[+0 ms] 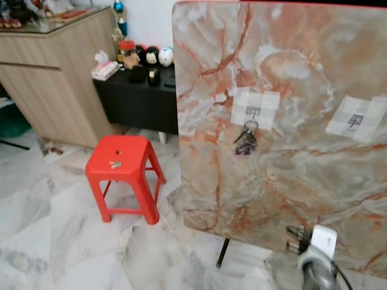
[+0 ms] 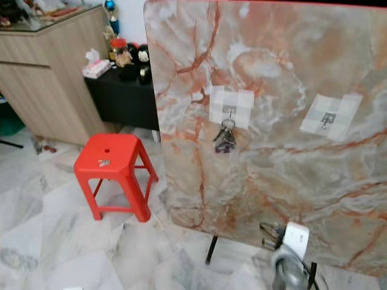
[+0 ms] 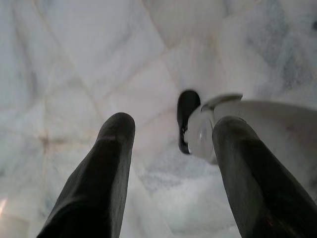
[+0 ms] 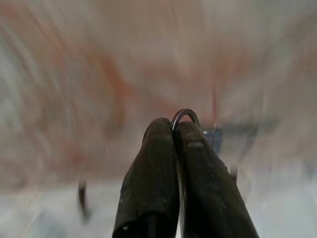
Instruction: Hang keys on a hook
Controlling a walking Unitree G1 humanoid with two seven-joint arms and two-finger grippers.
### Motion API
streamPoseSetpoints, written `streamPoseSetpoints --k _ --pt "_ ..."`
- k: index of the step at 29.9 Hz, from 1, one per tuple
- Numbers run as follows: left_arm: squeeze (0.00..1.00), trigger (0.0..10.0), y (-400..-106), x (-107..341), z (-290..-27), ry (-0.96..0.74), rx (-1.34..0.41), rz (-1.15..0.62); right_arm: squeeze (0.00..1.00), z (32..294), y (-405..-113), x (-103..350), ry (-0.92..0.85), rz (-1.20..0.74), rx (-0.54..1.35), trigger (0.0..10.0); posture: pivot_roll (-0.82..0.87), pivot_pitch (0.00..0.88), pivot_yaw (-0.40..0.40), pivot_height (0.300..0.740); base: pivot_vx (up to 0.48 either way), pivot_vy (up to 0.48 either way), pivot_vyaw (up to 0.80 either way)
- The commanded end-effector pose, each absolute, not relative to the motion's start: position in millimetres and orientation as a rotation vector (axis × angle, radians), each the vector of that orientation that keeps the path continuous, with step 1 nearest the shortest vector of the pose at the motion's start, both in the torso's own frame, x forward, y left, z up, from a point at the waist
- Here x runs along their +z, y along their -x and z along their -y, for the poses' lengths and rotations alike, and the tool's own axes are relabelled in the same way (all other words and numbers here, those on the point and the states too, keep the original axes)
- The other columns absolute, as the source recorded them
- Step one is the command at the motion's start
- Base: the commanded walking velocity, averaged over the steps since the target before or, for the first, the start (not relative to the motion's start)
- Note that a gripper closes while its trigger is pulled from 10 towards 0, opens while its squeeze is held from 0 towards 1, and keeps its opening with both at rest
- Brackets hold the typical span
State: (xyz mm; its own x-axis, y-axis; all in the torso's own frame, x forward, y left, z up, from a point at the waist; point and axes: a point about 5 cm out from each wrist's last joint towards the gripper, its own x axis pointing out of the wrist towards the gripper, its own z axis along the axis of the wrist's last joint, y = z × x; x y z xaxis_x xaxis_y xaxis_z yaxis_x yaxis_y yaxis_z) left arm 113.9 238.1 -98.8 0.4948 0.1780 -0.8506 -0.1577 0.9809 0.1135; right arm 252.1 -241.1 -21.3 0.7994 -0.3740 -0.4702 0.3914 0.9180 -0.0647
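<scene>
the right gripper [image 4: 174,130] is pressing its two black fingers [image 4: 151,178] fully together, pinching a thin metal key ring [image 4: 184,115] that is arching just above the tips; it is sitting low before the marbled board [image 1: 290,181]. a second bunch of keys [image 1: 246,140] is hanging from the left hook [image 1: 253,112], its long axis running straight down, ring uppermost. the right hook [image 1: 355,121] is carrying nothing. the left gripper [image 3: 171,163] is holding its fingers wide apart, gripping nothing, pointing at the pale floor [image 3: 89,59]. a red stool [image 1: 121,160] is standing beside the board.
</scene>
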Motion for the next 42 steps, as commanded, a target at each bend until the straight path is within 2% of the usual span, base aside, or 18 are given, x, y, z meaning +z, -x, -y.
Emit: streamPoseSetpoints --k 1,4,10,16,20,28,34,42 --pt "0.00 10.0 -108 -100 -243 -0.047 0.213 -1.055 0.00 238 -266 -4 0.106 -0.387 -0.415 10.0 -0.05 0.000 -0.034 0.740 0.000 0.000 0.00" --pt "0.00 10.0 -107 -99 -244 -0.050 0.213 -1.054 0.00 239 -280 18 0.235 -0.263 -0.469 10.0 -0.05 0.000 -0.032 0.740 0.000 0.000 0.00" --pt "0.00 10.0 -107 -99 -245 -0.053 0.212 -1.051 0.00 246 -283 39 0.388 -0.144 -0.599 10.0 -0.06 0.000 -0.032 0.740 0.000 0.000 0.00" --pt "0.00 10.0 -105 -98 -249 -0.057 0.215 -1.054 0.00 261 -274 44 0.423 -0.109 -0.723 10.0 -0.06 0.000 -0.032 0.740 0.000 0.000 0.00" --pt "0.00 10.0 -103 -99 -250 -0.059 0.214 -1.058 0.00 263 -275 52 0.450 -0.067 -0.741 10.0 -0.06 0.000 -0.029 0.740 0.000 0.000 0.00" --pt "0.00 10.0 -101 -100 -248 -0.060 0.209 -1.058 0.00 267 -287 70 0.516 0.002 -0.755 10.0 -0.06 0.000 -0.028 0.740 0.000 0.000 0.00" --pt "0.00 10.0 -106 -101 -236 -0.056 0.195 -1.049 0.00 266 -303 91 0.611 0.083 -0.705 10.0 -0.06 0.000 -0.027 0.740 0.000 0.000 0.00" --pt "0.00 10.0 -116 -100 -230 -0.049 0.190 -1.038 0.00 277 -313 102 0.545 0.066 -0.745 10.0 -0.06 0.000 -0.028 0.740 0.000 0.000 0.00"
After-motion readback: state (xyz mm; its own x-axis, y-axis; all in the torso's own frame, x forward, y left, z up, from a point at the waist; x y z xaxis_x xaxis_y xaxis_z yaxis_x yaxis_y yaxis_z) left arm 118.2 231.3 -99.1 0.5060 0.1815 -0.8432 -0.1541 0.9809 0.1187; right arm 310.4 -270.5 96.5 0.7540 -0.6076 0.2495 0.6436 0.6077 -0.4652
